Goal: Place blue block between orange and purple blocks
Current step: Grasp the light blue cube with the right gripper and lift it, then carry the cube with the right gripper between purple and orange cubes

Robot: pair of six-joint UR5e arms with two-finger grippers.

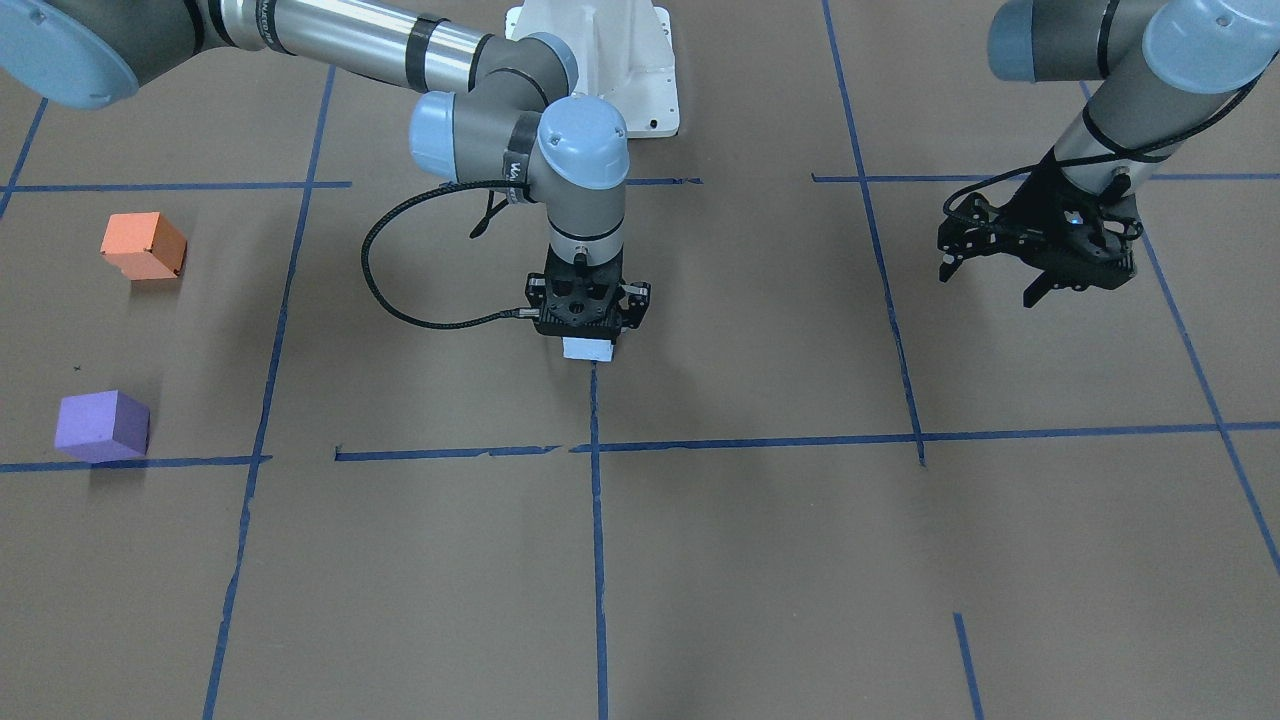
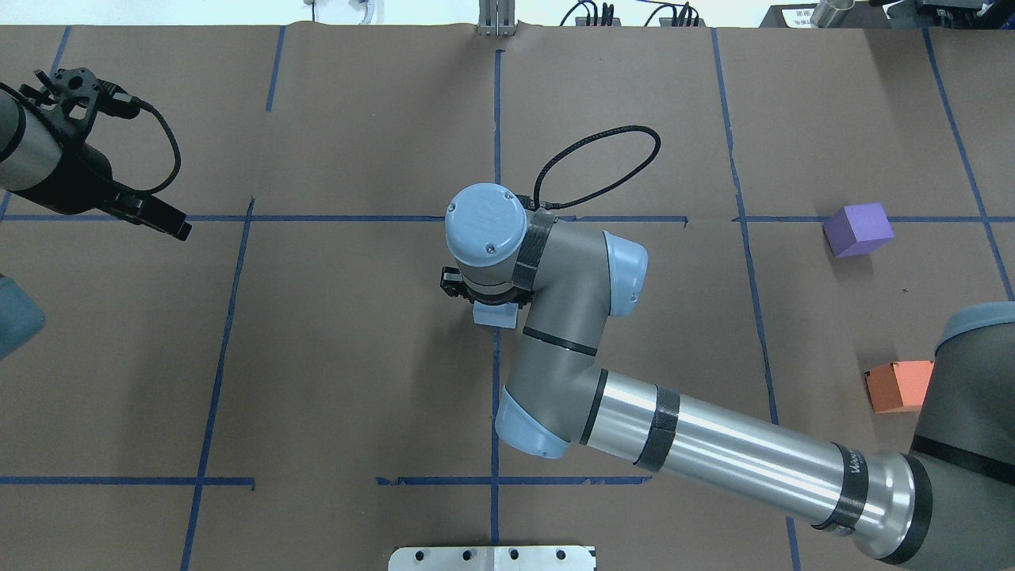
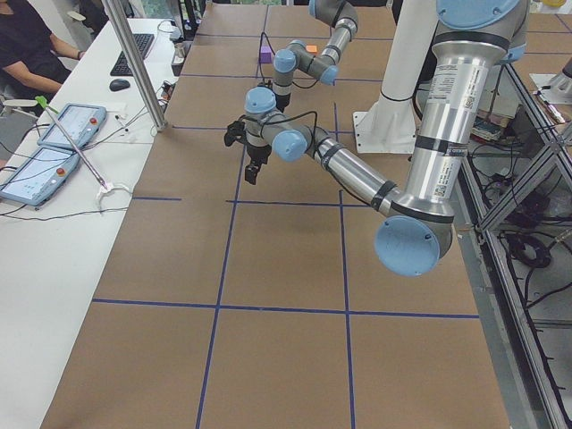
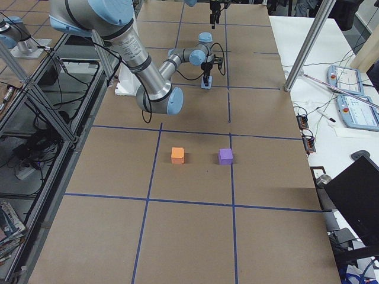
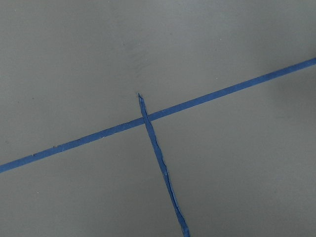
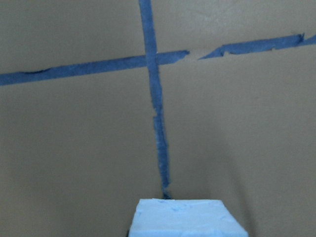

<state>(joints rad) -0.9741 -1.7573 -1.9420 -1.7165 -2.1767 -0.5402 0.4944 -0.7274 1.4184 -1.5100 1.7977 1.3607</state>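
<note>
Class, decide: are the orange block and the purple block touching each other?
Apart. The exterior right view shows a plain strip of bare table between the orange block and the purple block.

One fixed camera looks down from behind the robot over the counter, and another faces it steeply from the opposite edge; the latter shows the tape cross by the blue block, and both stand back enough to share the orange block and purple block toward the right end. Two more look along the counter from its left and right ends. The wrist cameras hang close above the counter, the right one sharing that cross and the blue block's top.
</note>
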